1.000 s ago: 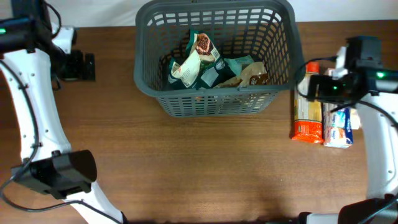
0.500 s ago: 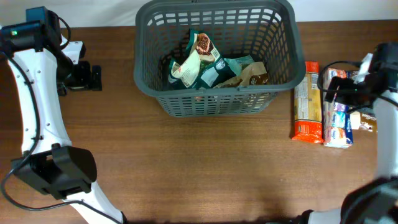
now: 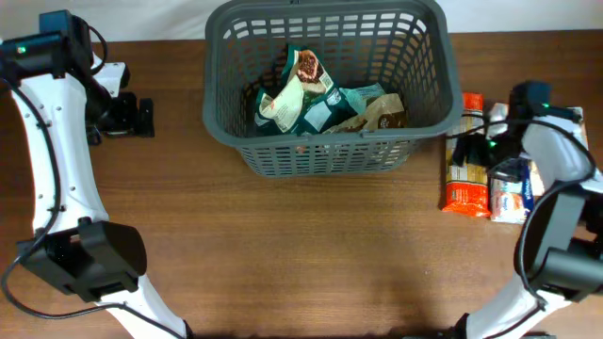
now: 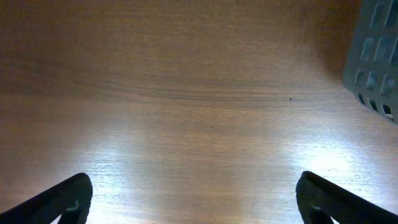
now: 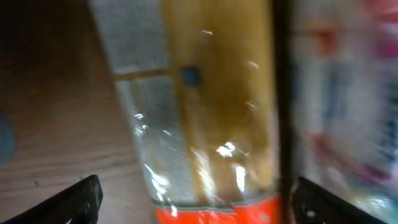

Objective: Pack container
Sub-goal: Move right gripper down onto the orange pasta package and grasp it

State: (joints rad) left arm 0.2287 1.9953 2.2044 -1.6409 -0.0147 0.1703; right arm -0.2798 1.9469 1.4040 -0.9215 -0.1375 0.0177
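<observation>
The dark grey slotted container [image 3: 221, 85] stands at the table's back centre and holds several snack packets [image 3: 311, 99]. Its corner shows in the left wrist view [image 4: 376, 59]. An orange and clear cracker packet [image 3: 465, 155] lies right of it, beside a blue and white packet [image 3: 513, 193]. My right gripper [image 3: 476, 143] is open above the cracker packet [image 5: 211, 118], its fingers either side of it. My left gripper [image 3: 141, 116] is open and empty over bare table, left of the container.
The brown wooden table [image 3: 311, 254] spreads in front of the container. The blue and white packet also shows, blurred, at the right of the right wrist view [image 5: 348, 93].
My right arm has come down over the cracker packet. My left arm moved down a little one second ago, then stayed still.
</observation>
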